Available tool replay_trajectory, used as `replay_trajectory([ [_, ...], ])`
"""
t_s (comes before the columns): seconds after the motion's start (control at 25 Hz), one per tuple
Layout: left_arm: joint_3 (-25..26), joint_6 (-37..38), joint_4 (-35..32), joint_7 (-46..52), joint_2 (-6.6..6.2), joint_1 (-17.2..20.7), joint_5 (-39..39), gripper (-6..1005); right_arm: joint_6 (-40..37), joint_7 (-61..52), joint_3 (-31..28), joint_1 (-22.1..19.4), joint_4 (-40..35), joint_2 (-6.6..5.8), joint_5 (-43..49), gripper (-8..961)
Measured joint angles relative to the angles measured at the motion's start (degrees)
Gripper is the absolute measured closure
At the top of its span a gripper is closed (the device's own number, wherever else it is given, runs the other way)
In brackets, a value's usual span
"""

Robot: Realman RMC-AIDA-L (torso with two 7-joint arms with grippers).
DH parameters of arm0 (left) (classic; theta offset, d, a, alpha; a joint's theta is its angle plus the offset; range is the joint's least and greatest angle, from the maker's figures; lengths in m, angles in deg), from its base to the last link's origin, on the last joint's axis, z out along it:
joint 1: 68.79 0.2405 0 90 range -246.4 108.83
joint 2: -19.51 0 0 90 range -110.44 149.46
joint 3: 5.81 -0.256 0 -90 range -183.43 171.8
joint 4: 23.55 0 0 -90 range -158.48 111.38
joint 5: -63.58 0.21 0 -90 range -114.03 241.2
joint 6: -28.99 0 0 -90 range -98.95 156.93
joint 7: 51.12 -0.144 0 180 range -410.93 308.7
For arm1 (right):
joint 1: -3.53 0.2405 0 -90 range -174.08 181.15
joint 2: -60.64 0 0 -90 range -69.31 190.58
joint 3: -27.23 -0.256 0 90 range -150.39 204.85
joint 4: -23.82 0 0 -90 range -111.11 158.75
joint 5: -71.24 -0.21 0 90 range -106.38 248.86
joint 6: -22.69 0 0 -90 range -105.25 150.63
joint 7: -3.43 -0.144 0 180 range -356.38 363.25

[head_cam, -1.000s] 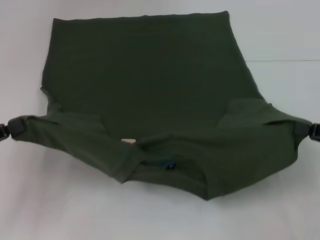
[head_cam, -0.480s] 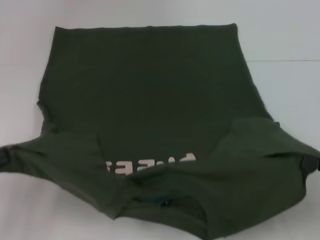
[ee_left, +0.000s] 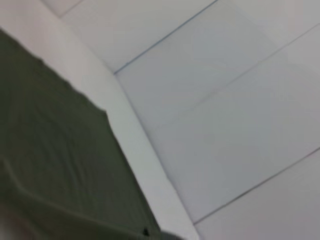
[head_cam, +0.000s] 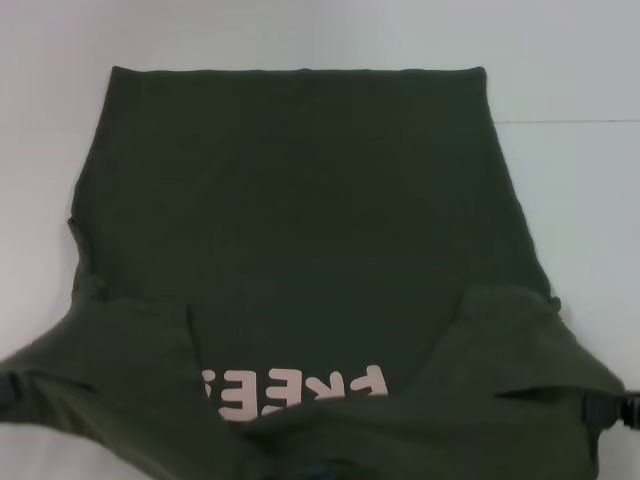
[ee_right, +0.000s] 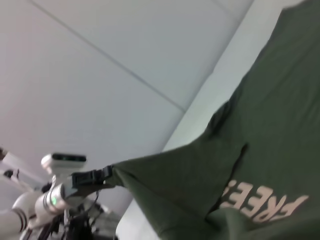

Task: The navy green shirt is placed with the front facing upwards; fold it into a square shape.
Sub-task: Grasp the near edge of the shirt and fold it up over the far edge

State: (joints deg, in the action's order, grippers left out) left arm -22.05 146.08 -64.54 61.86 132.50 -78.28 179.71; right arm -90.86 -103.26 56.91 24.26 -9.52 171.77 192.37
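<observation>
The navy green shirt [head_cam: 300, 220] lies on the white table [head_cam: 585, 200], its far hem flat. Its near part is lifted and stretched between both grippers. The pale "FREE!" lettering [head_cam: 295, 390] shows upside down near the bottom of the head view. My left gripper [head_cam: 5, 392] is at the left edge, shut on the shirt's left sleeve end. The right wrist view shows that gripper [ee_right: 92, 177] pinching the cloth, and the lettering [ee_right: 265, 207]. My right gripper [head_cam: 622, 412] is at the right edge, shut on the right sleeve end. The collar is out of view.
The left wrist view shows shirt cloth [ee_left: 50, 165] beside the table's white edge [ee_left: 145, 165] and tiled floor [ee_left: 235, 115]. The right wrist view shows my white body [ee_right: 45, 200] beyond the table.
Both grippers have drawn the shirt's near part towards me and lower in the head view. The folded-over part has opened, uncovering the lettering. The collar has slid out of view.
</observation>
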Motion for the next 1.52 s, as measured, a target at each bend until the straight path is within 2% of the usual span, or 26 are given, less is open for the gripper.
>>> replay_trajectory([
  [0.4,-0.8,0.8,-0.3,1.7,-0.64,0.1,6.6,951,0.0,-0.3,8.5,0.2,-0.1,-0.81,0.1,938],
  [0.8,-4.7,1.1,-0.2,2.3,-0.95,-0.1,7.1,950,0.0,0.1,10.7,0.0,0.0,-1.29,0.1,939],
  [0.92,-4.0,1.1,-0.1,2.0,-1.00,-0.6,6.6,950,0.1,0.4,9.3,0.0,0.0,-1.29,-0.1,939],
  [1.12,-1.6,0.6,0.4,1.2,-1.02,-2.5,5.8,949,0.4,0.7,3.5,0.2,0.0,-1.28,-0.2,940],
  [1.52,5.1,-1.5,3.6,-1.4,-1.05,-6.9,5.5,948,3.5,0.2,-5.6,0.4,0.0,-1.00,-0.1,939],
])
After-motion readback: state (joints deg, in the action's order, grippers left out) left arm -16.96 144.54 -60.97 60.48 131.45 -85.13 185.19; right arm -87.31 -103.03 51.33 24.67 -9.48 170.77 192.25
